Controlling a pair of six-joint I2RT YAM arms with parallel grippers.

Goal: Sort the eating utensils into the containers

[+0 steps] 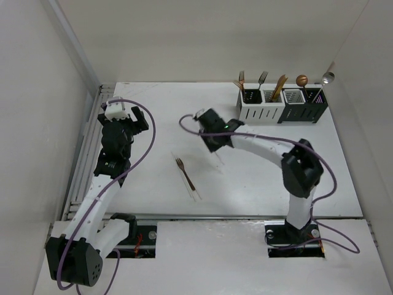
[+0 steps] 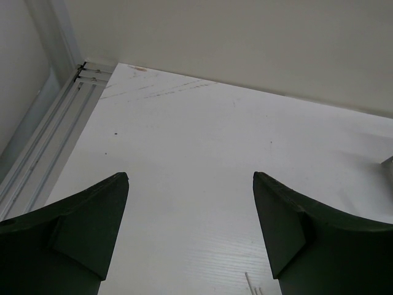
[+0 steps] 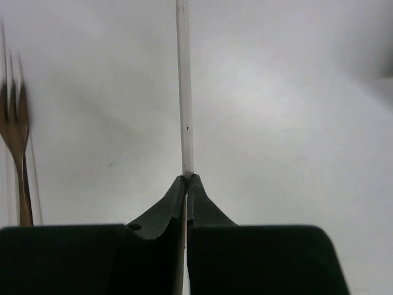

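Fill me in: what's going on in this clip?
The right gripper is pinched shut on a slim white chopstick over the middle of the table. A copper fork lies loose on the table beside it. The left gripper hangs open and empty. The containers at the far right already hold several utensils.

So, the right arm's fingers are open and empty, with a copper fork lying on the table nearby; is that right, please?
Not quite. The right gripper has its fingers shut on a thin white chopstick, as the right wrist view shows. The copper fork does lie on the table nearby.
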